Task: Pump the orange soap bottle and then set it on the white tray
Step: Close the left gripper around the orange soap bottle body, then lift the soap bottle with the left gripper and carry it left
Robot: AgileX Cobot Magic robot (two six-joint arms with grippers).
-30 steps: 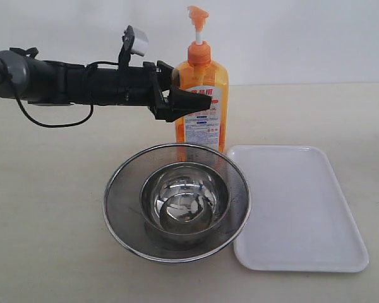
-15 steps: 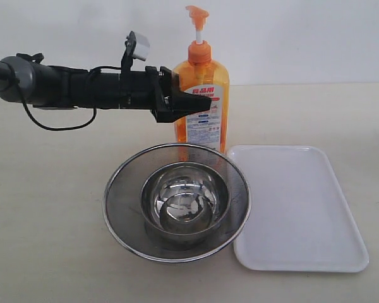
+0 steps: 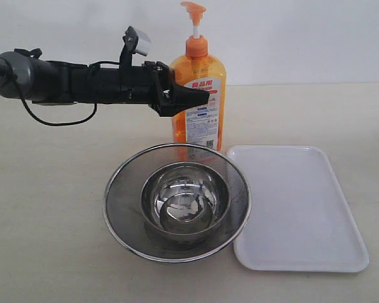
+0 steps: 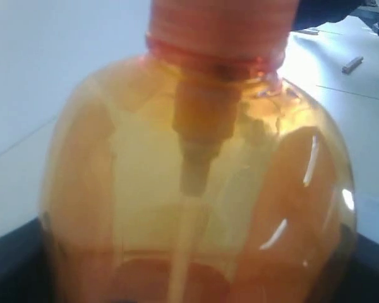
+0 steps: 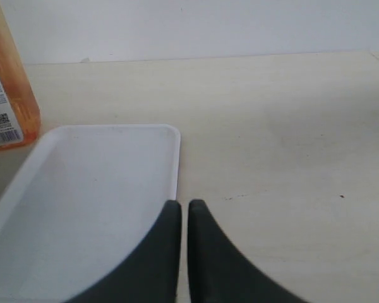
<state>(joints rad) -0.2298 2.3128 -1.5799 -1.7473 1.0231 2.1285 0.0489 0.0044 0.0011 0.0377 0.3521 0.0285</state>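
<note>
The orange soap bottle [image 3: 202,69] stands upright behind the strainer, with its pump head [image 3: 193,9] up on the white stem. My left gripper [image 3: 199,96] comes in from the left and is shut on the bottle's upper body. The near finger crosses the label and the far one is hidden behind the bottle. In the left wrist view the bottle [image 4: 196,177] fills the picture, and dark fingers [image 4: 9,268] show at its sides. The white tray [image 3: 297,208] lies flat to the right. My right gripper [image 5: 184,205] is shut on nothing, above the tray's edge [image 5: 174,164]; the bottle [image 5: 9,88] is beyond the tray.
A round steel mesh strainer [image 3: 123,208] holding a steel bowl [image 3: 185,202] sits just in front of the bottle and touches the tray's left edge. A pale wall rises behind the beige table [image 3: 44,189]. The right arm is out of the exterior view.
The bottle has risen a little and shifted slightly left in the left gripper's hold. The strainer and tray have not moved.
</note>
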